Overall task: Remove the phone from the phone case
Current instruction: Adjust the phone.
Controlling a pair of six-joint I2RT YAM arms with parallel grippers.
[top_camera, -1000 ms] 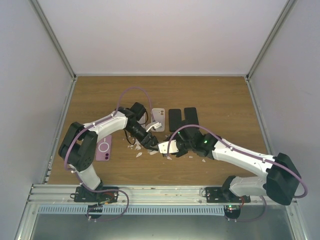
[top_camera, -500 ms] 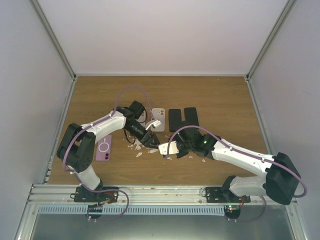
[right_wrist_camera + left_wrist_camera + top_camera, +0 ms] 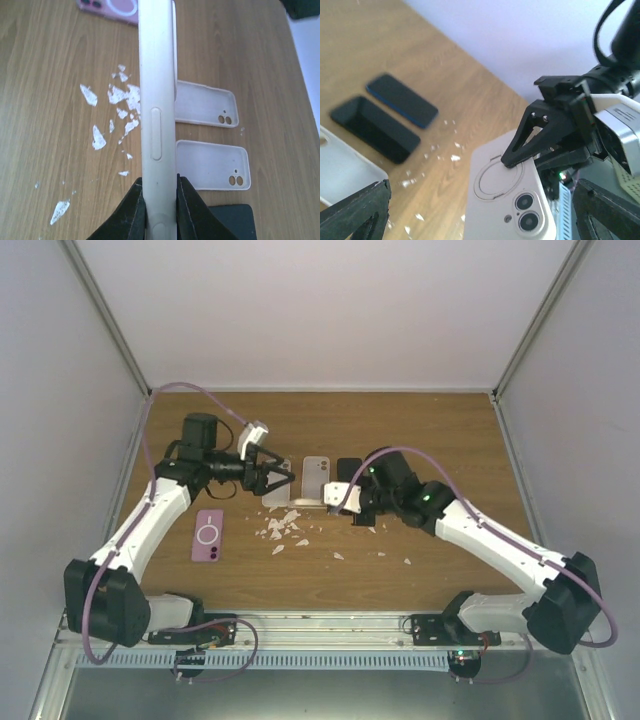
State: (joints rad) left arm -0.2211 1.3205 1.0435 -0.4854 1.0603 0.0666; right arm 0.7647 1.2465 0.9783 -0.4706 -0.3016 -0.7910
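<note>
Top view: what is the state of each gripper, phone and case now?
left gripper: open, empty.
right gripper: shut on white cased phone.
white cased phone: held on edge, phone inside.
white cases: empty, lying flat.
black phones: uncased, lying flat.
pink cased phone: flat, back up.

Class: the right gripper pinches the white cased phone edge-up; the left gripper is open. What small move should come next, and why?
Probably bring the open left gripper onto the free end of the white cased phone: the right gripper pinches only one end, so peeling needs a second grip.
</note>
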